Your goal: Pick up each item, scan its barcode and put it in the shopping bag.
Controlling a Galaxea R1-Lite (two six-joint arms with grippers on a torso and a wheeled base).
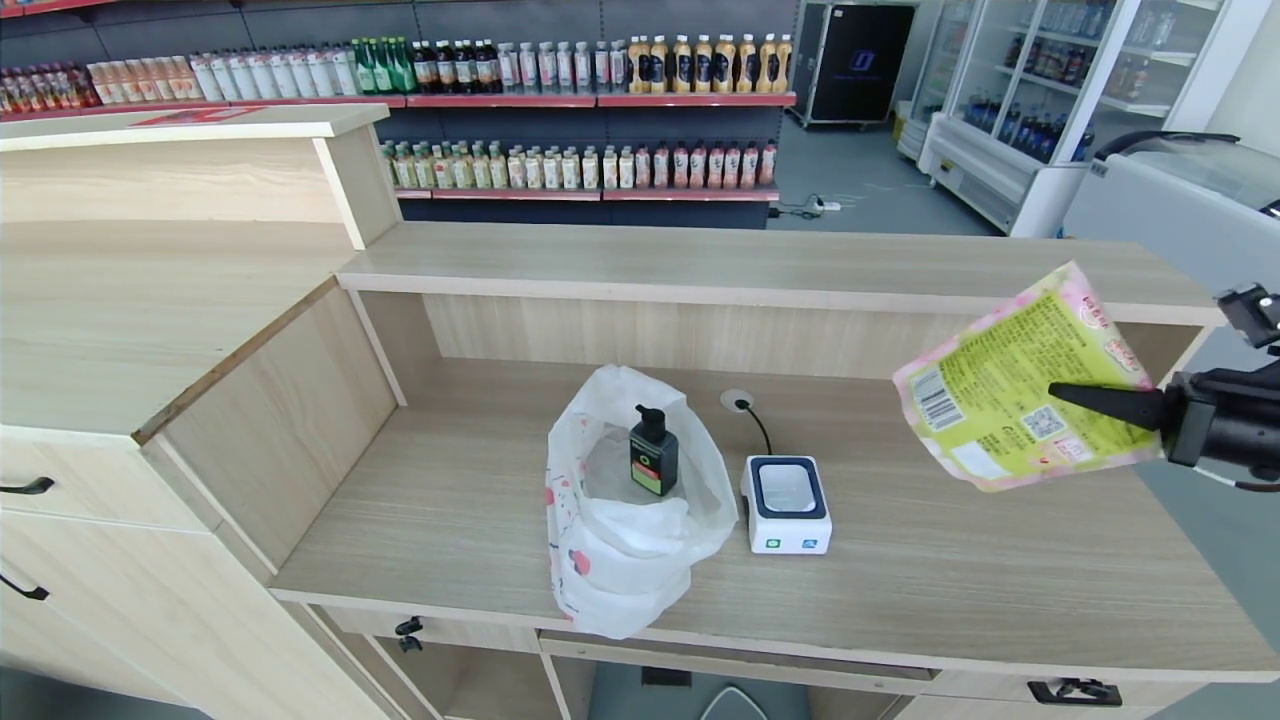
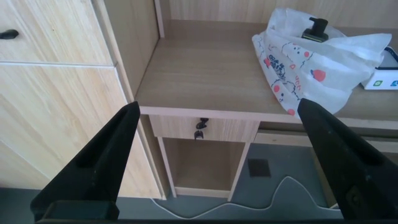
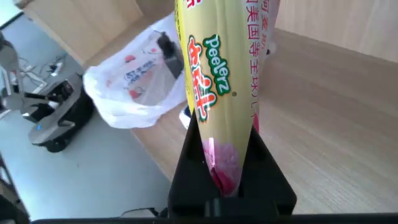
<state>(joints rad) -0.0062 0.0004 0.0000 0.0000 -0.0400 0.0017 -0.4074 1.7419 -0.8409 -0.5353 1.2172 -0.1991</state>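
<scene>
The right arm comes in from the right edge, held level above the counter (image 1: 950, 570), with the right gripper (image 1: 1085, 397) pointing left. Its fingers are clamped on the right edge of a yellow-green snack pouch (image 1: 1010, 385), which hangs in the air, tilted, well right of the scanner (image 1: 787, 503) and higher than it, its barcode side turned toward the head camera. The white shopping bag (image 1: 625, 520) stands just left of the scanner with a dark pump bottle (image 1: 653, 452) upright inside. The left gripper (image 2: 217, 107) is held high, near the counter's front left edge, its two black fingers (image 2: 102, 165) spread wide and grasping nothing.
</scene>
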